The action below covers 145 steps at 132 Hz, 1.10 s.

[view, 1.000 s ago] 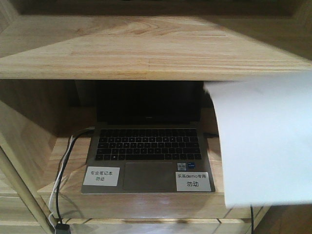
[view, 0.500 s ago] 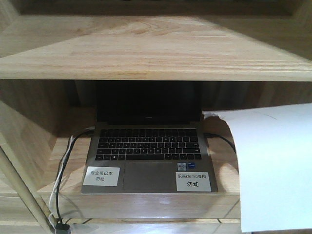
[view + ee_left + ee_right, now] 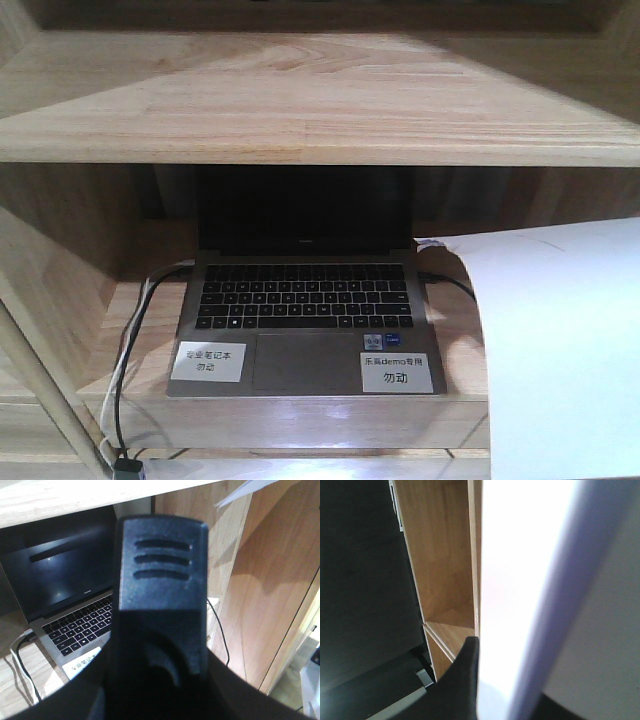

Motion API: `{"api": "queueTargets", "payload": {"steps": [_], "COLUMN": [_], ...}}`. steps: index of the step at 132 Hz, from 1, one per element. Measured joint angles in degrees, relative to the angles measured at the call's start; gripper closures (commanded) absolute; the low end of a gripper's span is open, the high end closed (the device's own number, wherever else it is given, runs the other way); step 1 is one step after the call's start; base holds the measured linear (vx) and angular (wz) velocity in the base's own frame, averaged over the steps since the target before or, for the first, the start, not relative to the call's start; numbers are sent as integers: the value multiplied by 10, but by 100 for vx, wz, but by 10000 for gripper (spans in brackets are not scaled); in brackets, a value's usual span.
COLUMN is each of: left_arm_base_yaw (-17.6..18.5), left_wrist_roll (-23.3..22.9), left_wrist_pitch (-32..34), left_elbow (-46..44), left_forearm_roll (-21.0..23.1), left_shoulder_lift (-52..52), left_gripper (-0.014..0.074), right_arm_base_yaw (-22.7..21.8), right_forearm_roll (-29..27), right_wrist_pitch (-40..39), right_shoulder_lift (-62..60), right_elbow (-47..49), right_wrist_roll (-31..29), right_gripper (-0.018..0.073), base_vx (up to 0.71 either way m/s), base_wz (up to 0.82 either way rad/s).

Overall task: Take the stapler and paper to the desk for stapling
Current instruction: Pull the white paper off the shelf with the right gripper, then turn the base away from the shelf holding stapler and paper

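The black stapler (image 3: 160, 570) fills the middle of the left wrist view, end-on, with three slots near its top. My left gripper (image 3: 155, 695) is shut on it, and its dark fingers merge with the stapler's body at the bottom edge. The white paper (image 3: 565, 350) hangs curved at the lower right of the front view. In the right wrist view the paper (image 3: 520, 570) runs up from my right gripper (image 3: 487, 690), which is shut on it, with one dark finger (image 3: 460, 680) pressed against the sheet. A corner of the paper (image 3: 245, 492) shows top right. The desk is out of view.
A light wooden shelf unit (image 3: 300, 110) faces me. An open laptop (image 3: 300, 300) with two white labels sits in its lower bay. Cables (image 3: 125, 380) hang over the left front edge, and another cable (image 3: 450, 282) runs behind the paper. A shelf side panel (image 3: 440, 555) stands close beside the right gripper.
In the front view the paper has dropped down and to the right, uncovering the upper shelf edge and more of the bay beside the laptop.
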<state>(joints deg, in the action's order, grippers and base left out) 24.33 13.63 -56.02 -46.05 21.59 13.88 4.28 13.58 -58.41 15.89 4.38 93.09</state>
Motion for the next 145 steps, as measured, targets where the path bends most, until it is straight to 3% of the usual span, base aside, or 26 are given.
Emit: {"api": "queueTargets", "payload": {"steps": [145], "left_arm_base_yaw": [0], "left_wrist_roll": [0], "left_wrist_pitch": [0], "left_elbow": [0], "left_forearm_roll": [0], "left_shoulder_lift": [0], "left_gripper": [603], "right_arm_base_yaw": [0], "right_forearm_roll": [2], "right_wrist_pitch": [0], "right_shoulder_lift": [0], "right_elbow": [0], "right_wrist_roll": [1], "right_gripper": [566], "base_vx": [-1], "base_wz": [5]}}
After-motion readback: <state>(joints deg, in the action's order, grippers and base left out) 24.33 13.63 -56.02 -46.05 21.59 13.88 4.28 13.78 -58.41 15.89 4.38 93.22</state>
